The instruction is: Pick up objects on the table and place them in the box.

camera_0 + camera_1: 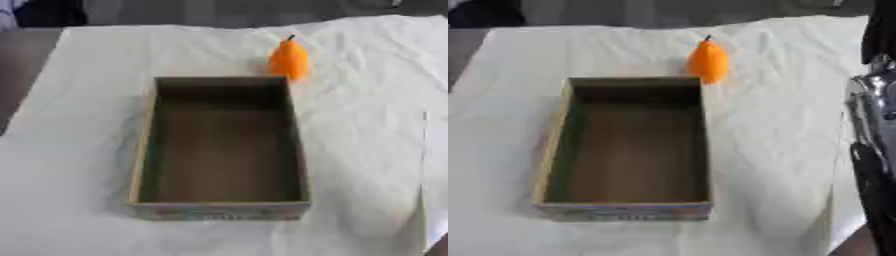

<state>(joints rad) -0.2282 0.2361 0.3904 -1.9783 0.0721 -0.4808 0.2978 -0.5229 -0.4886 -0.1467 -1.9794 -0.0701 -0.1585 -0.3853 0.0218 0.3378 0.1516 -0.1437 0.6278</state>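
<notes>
An open, empty cardboard box with a printed front wall lies lengthwise in the middle of the white cloth. An orange pear-shaped fruit with a dark stem stands upright just beyond the box's far right corner, close to it. My right arm, black with a silver joint, runs down the right edge of the right eye view, well to the right of the box and the fruit and touching neither. I cannot make out how its hand stands. My left hand shows in neither view.
A white wrinkled cloth covers the table, with a brown table edge at the far left. Dark shapes stand beyond the far edge. Bare cloth lies on both sides of the box.
</notes>
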